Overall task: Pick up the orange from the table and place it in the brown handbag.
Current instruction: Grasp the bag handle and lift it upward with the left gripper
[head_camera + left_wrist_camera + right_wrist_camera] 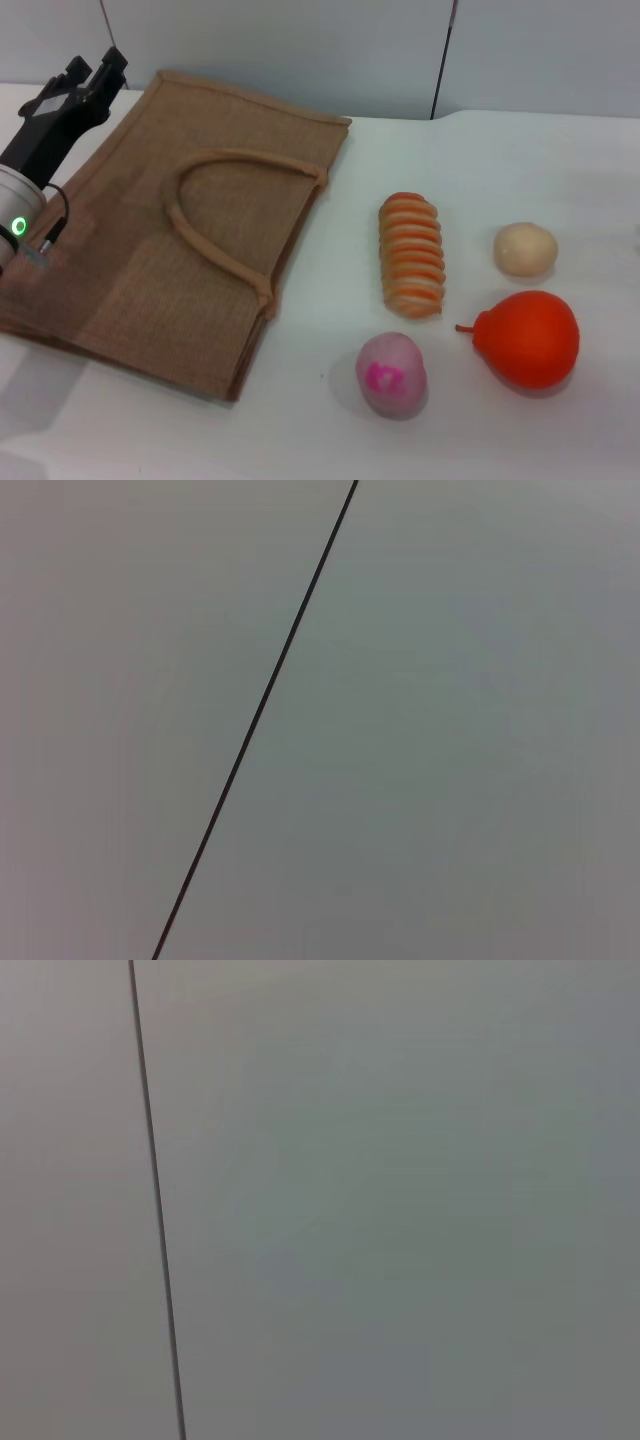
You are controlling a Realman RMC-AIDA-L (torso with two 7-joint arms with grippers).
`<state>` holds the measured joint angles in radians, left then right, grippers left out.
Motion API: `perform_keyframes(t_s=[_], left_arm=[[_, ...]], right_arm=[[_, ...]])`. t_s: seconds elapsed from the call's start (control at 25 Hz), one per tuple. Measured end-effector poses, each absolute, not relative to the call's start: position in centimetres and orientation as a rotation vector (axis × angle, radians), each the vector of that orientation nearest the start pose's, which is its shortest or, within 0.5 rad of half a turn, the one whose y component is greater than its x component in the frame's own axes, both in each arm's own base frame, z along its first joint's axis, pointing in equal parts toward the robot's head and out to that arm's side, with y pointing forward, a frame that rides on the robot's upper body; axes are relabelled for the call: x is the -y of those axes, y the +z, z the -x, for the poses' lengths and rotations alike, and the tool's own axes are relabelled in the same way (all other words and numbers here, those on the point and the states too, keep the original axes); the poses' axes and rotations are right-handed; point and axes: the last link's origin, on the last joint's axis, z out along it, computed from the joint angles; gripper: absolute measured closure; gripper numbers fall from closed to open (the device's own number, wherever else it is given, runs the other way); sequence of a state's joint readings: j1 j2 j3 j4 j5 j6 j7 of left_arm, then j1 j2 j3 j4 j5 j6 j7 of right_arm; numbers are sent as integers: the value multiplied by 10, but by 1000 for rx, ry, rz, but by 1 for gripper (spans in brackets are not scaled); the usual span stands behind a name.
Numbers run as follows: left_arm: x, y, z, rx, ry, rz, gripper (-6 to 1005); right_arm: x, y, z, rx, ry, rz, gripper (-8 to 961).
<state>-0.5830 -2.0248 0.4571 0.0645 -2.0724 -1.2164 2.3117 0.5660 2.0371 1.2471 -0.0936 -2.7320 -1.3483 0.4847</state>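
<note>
A white surface (520,170) runs up to a pale wall with thin dark seams, and both wrist views show only that wall.

The orange (530,338) sits on the surface at the near right. It is round and shiny, and its little stem points toward the middle. Nothing holds it yet. A pale ball (525,249) lies just behind it, close but not touching. A pink ball (392,374) sits to its left, near the stem. A striped roll (411,254) lies farther back on the left, pointing front to back.

The bag (130,290) lies flat on the left side, well apart from the orange. Its loop handle (215,225) rests on top. The mouth is along the edge facing the food, and it looks shut flat.

The left hand (92,72) hangs above the far left corner of the bag. Its fingers are partly open. The right hand is not in sight.

I think the first job is grabbing the orange. The right arm is nearer, so it should do it. Come straight down from above and pinch the fat middle, not the thin stem end. The skin looks slippery, so squeeze gently and evenly. Keep away from the pale ball and the pink ball so they do not roll. The left hand could lift the handle to open the bag.
</note>
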Motion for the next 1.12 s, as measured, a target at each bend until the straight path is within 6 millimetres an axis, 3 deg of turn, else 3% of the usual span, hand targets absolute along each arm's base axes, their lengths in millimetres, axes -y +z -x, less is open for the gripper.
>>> perform_keyframes(t_s=[0.68,1.12], left_arm=[[-377,34,314,831,-1098,1581,436],[-399,32,316,1063,-1031,1707,451]], right_arm=[[-348,29,-328,-560,887,1607,210],[-348,29,-328,-562,884,1609,209]])
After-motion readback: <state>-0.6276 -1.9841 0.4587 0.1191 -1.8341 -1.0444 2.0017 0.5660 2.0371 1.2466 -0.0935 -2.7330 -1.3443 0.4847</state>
